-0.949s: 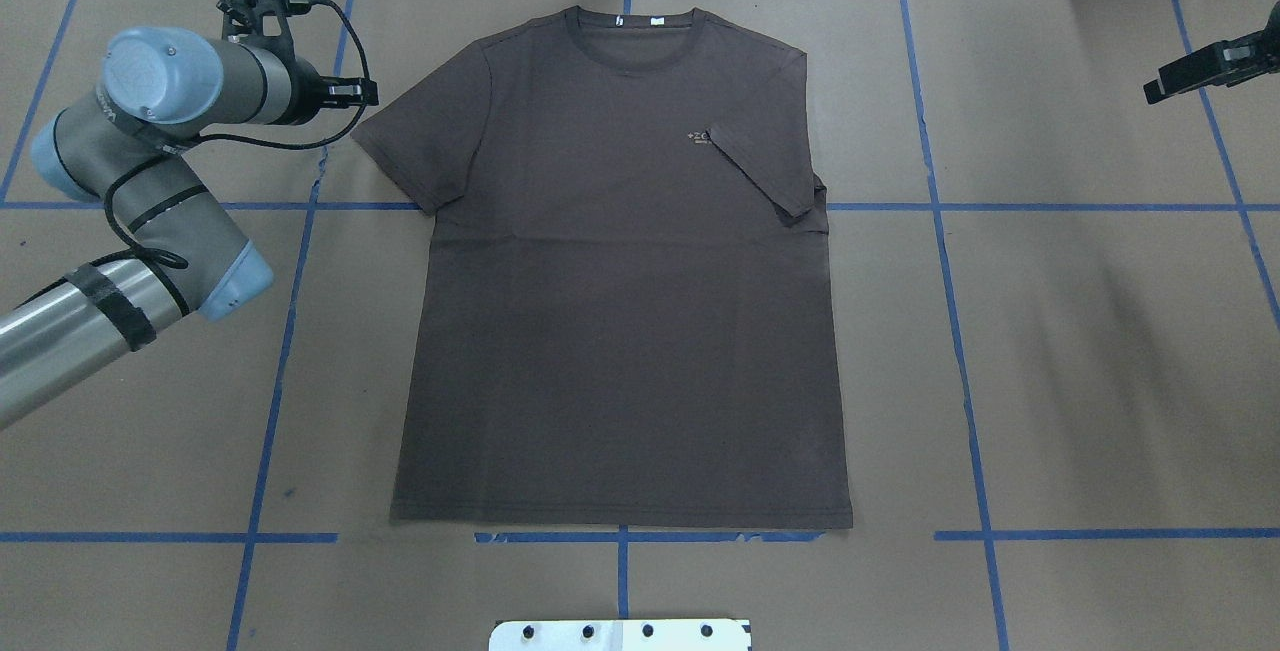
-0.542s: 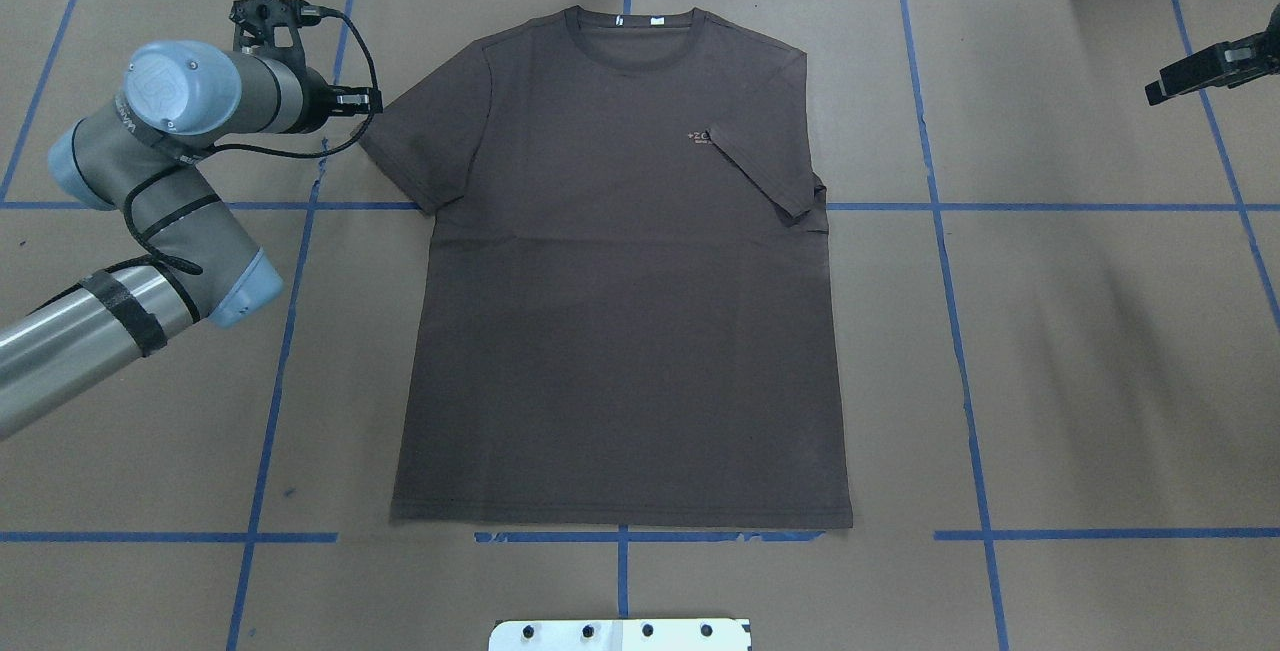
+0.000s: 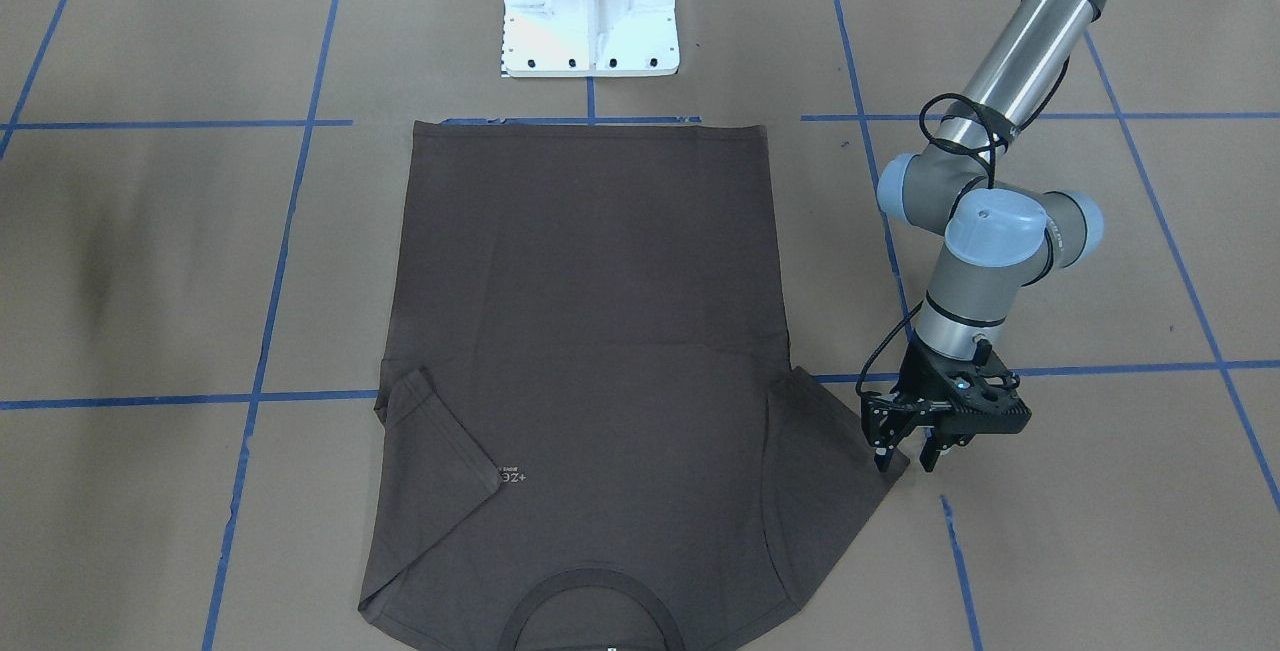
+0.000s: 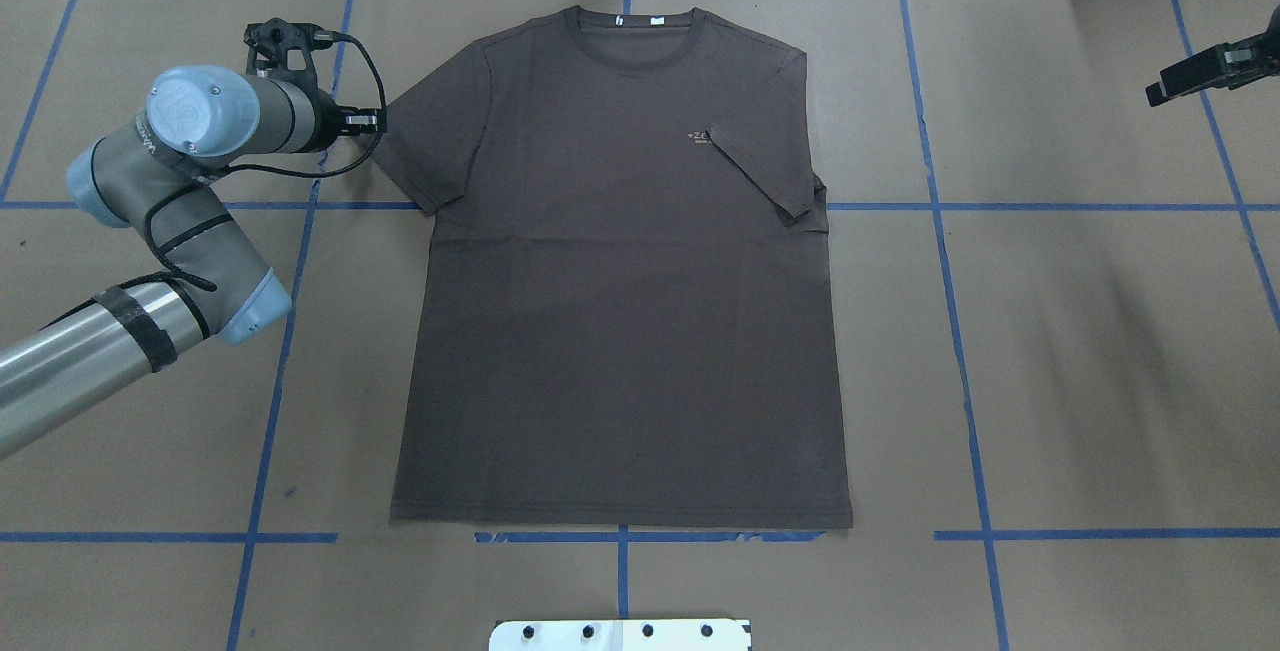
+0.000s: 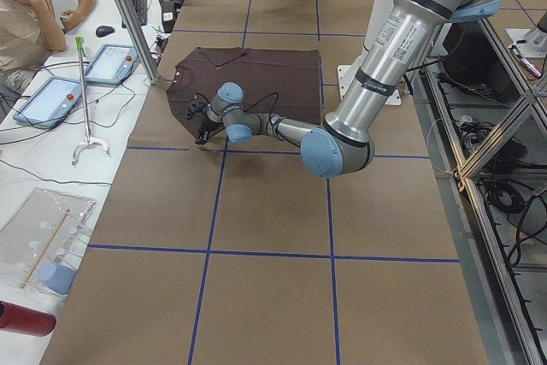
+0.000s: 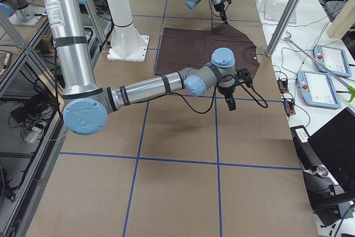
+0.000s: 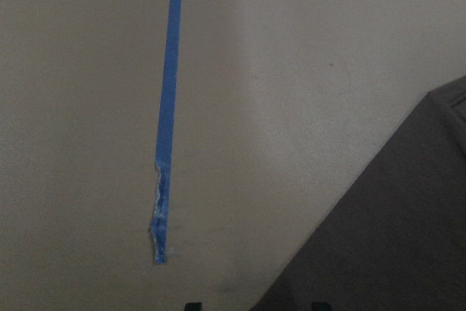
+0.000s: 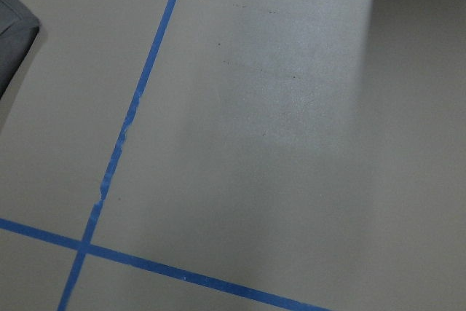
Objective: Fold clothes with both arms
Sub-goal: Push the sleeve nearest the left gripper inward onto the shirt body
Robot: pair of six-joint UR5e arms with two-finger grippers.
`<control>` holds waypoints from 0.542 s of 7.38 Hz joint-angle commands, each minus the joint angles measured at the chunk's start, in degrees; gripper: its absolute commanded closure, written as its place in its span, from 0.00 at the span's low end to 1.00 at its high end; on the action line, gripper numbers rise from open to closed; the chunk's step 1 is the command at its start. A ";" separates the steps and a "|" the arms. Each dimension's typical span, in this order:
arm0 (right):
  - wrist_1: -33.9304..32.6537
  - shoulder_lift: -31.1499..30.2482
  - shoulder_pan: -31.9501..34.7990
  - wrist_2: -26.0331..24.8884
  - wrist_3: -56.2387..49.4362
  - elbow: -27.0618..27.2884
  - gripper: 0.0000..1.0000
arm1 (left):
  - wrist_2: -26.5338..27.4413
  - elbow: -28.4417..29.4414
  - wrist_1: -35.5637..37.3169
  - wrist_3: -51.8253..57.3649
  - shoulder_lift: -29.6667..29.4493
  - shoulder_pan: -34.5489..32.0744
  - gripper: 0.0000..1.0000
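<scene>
Dark grey-brown short-sleeved T-shirt [image 4: 620, 331] lay flat mid brown paper-covered surface [image 4: 1100, 331], collar far. R sleeve folded onto chest; L sleeve + body folds left to do. Black two-finger left gripper [image 3: 903, 456] at L sleeve tip, jaws apart. Black right gripper [image 4: 1200, 71] far right, well apart from shirt; jaws: couldn't tell.

This is a robotics lab. A long tabletop [image 4: 1100, 331] is covered in brown paper and marked into a grid with blue tape [image 4: 954, 331]. A white pedestal [image 3: 590, 1] is bolted to it, and the silver-tube left arm [image 4: 60, 371] and right arm [image 6: 144, 88] reach out over the paper. Aluminium posts [image 5: 128, 14] frame the station. On a white bench alongside lie touchscreen pendants [image 5: 107, 63], a keyboard [image 5: 139, 6] and loose cables [image 5: 504, 198], and a person [image 5: 26, 14] sits there.
</scene>
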 commanded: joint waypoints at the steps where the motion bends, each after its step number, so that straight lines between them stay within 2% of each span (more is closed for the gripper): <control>1: 0.00 0.00 0.00 -0.09 0.00 0.04 0.00 | 0.09 0.44 -0.07 0.09 -0.08 0.46 0.41; 3: 0.00 0.09 0.00 -0.09 0.00 -0.22 0.00 | 0.78 0.44 -0.25 0.00 -0.16 0.46 0.74; 4: 0.00 0.26 0.00 0.00 0.00 -0.22 0.00 | 0.97 0.44 -0.25 0.00 -0.17 0.46 1.00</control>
